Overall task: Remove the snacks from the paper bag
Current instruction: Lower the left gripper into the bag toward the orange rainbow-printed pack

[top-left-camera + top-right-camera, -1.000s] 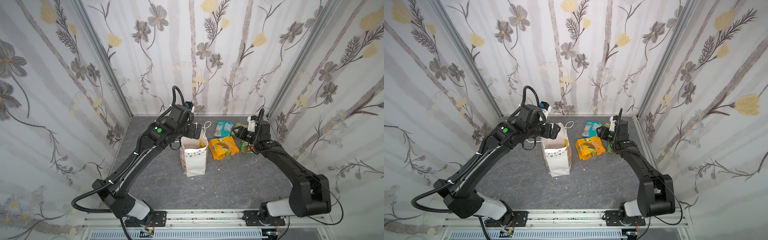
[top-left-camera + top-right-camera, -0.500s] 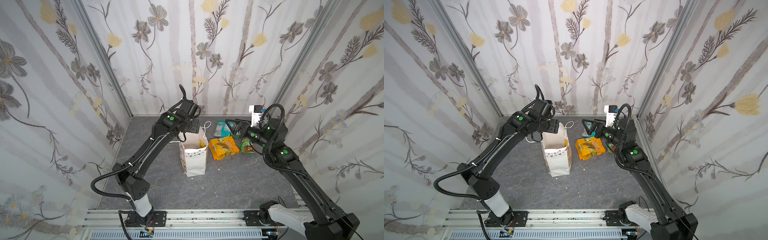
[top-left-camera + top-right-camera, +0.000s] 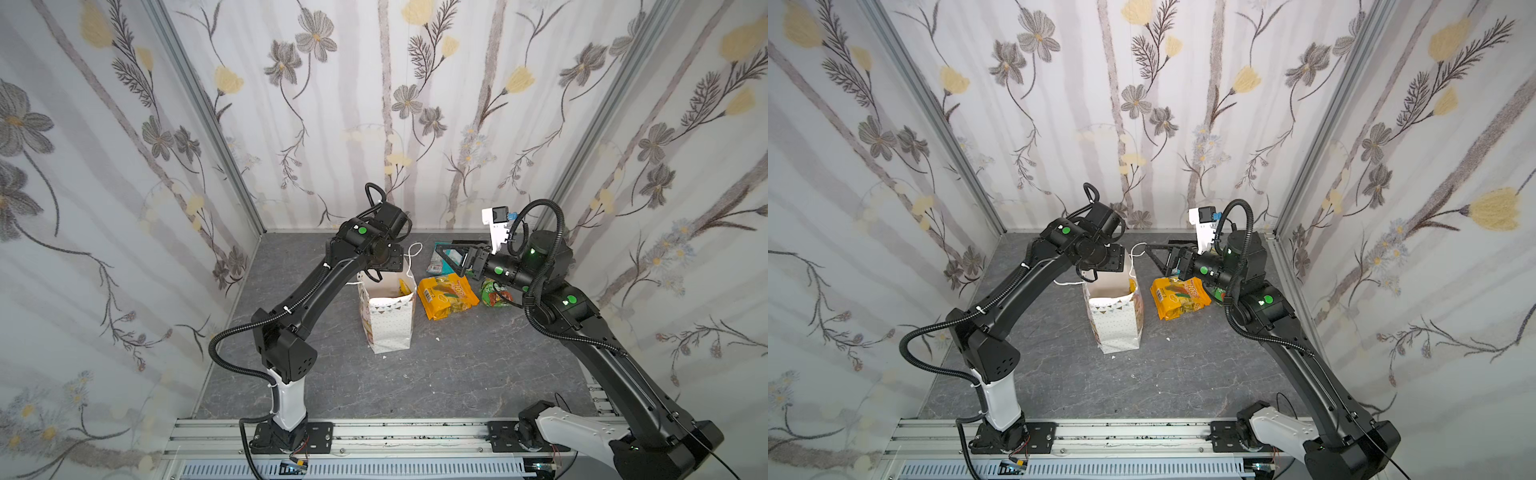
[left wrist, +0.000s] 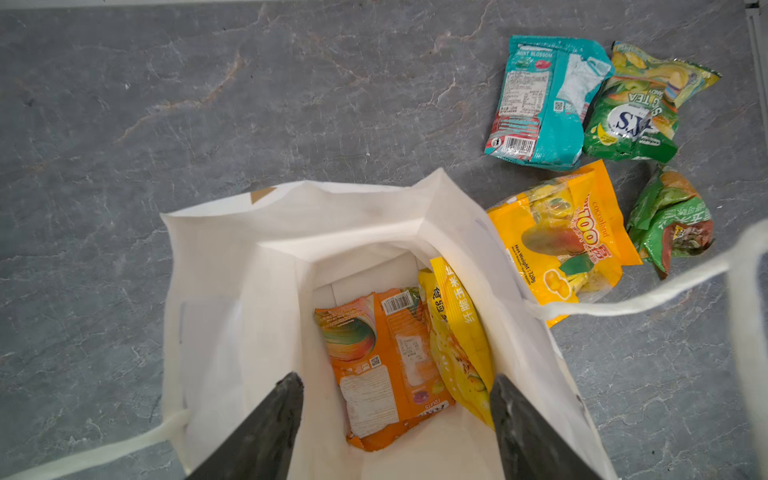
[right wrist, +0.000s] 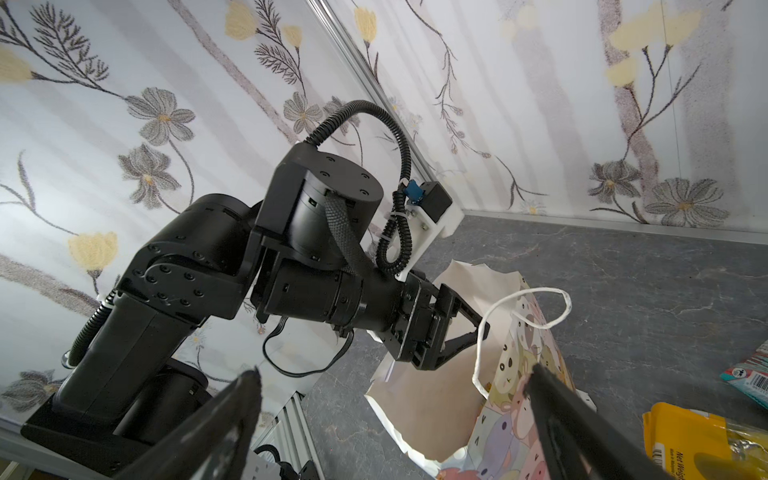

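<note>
The white paper bag (image 3: 388, 320) (image 3: 1116, 322) stands upright and open mid-table. In the left wrist view an orange snack (image 4: 382, 365) and a yellow snack (image 4: 455, 332) lie inside it. My left gripper (image 4: 395, 377) hangs open over the bag's mouth, pointing down, holding nothing. Outside the bag lie a teal snack (image 4: 540, 99), two green snacks (image 4: 636, 108) (image 4: 673, 220) and a large orange-yellow snack (image 4: 569, 237) (image 3: 446, 291). My right gripper (image 3: 446, 259) (image 5: 395, 372) hovers wide open and empty above those packets, facing the bag (image 5: 519, 374).
The bag's cord handles (image 3: 413, 253) (image 4: 648, 297) hang loose on both sides. Flowered walls close in the grey table (image 3: 457, 374) at the back and sides. A metal rail (image 3: 374, 434) runs along the front edge.
My right arm has risen off the green packet and turned toward the bag, its jaws spreading wide. My left gripper has swung over the bag's mouth, pointing down, jaws slightly narrower.
</note>
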Available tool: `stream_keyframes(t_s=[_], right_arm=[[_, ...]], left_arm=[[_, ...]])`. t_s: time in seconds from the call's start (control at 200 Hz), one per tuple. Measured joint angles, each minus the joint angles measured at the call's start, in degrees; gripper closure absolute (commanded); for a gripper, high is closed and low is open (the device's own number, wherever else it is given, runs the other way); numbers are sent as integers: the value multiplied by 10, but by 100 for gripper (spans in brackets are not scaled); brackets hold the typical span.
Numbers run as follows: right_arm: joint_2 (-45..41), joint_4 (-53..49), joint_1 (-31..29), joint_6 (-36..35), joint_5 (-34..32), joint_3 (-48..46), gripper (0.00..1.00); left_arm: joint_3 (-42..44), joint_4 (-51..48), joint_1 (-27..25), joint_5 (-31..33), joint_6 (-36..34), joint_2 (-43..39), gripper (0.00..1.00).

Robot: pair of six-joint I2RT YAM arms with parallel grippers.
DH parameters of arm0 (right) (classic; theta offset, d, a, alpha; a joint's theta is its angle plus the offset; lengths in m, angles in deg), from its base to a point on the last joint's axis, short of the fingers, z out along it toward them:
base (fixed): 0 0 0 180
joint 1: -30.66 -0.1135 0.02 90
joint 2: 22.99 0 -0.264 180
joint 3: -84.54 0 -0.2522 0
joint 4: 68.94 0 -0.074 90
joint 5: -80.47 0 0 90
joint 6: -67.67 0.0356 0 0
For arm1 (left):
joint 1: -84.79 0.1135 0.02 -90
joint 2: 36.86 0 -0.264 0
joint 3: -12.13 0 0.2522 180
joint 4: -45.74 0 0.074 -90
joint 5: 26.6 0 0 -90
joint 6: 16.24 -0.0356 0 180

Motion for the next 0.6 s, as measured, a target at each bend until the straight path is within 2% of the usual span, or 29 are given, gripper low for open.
stream_keyframes(t_s=[0.245,0.605], right_arm=[[5,-14,-1,-5,-9,0,1],[12,-20,-1,-10,-20,0,1]], left_arm=[[3,-12,-9,-21,27,21,31],[77,-13,-17,-28,51,20,37]])
